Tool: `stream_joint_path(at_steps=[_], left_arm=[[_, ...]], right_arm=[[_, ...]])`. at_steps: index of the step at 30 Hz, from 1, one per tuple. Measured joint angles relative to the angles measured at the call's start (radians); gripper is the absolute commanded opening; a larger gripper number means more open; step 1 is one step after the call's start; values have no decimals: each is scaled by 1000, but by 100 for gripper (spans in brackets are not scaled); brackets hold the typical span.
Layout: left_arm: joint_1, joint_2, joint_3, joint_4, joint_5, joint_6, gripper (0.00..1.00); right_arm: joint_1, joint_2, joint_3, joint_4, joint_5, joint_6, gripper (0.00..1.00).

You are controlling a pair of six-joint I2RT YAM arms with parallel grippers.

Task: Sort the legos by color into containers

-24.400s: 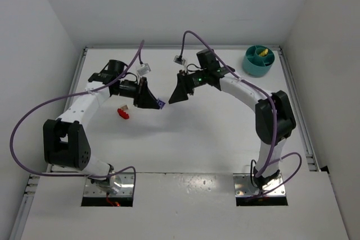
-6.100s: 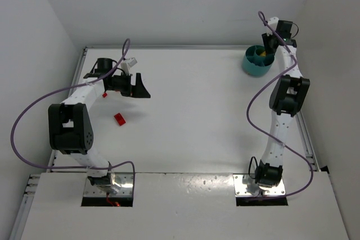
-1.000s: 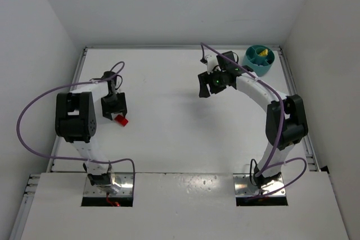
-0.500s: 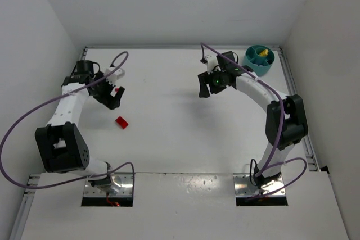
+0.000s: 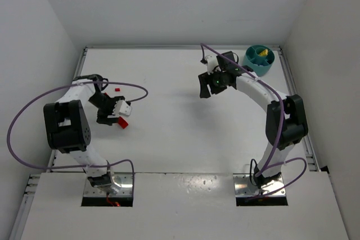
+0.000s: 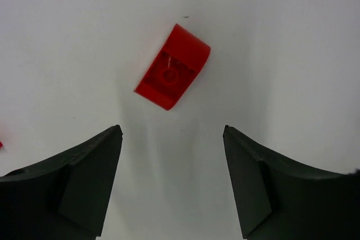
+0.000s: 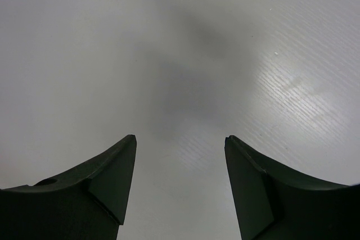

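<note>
A red lego [image 6: 172,67] lies flat on the white table just ahead of my left gripper's [image 6: 171,127] tips, with nothing between the open jaws. From above, the left gripper [image 5: 111,115] hangs over that red lego [image 5: 122,122] at the table's left. A second, smaller red lego [image 5: 117,89] lies a little farther back. The teal container [image 5: 251,67] stands at the back right with a yellow lego [image 5: 261,53] in it. My right gripper [image 7: 180,137] is open over bare table, seen from above as the right gripper [image 5: 205,86] left of the container.
White walls close the table at the left, back and right. A purple cable [image 5: 22,116] loops wide off the left arm. The arm bases sit at the near edge.
The left arm has swung from the back left down over the red lego, and its jaws have opened wider. The right arm has moved lower.
</note>
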Motion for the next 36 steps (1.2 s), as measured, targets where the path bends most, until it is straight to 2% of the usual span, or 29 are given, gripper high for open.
stream_joint_path(at_steps=[5, 18, 22, 23, 25, 26, 30, 36], left_arm=[[-18, 20, -2, 36, -7, 122, 70], [-57, 29, -110, 127, -2, 191, 71], [-82, 40, -118, 159, 0, 186, 56], [-90, 46, -123, 172, 0, 182, 48], [-109, 58, -135, 188, -1, 166, 38], [-116, 62, -140, 193, -2, 156, 28], [-140, 61, -140, 204, -1, 104, 7], [-156, 35, -157, 226, 71, -19, 7]], right_arm=[[0, 1, 0, -10, 11, 0, 65], [0, 18, 3, -23, 19, -3, 65], [0, 18, 3, -24, 17, -2, 65], [0, 18, 3, -24, 15, -2, 65], [0, 18, 3, -24, 5, 2, 65], [0, 18, 2, -24, -2, 3, 65], [0, 17, -12, -12, -61, 28, 65], [-1, -17, -111, 54, -252, 145, 68]])
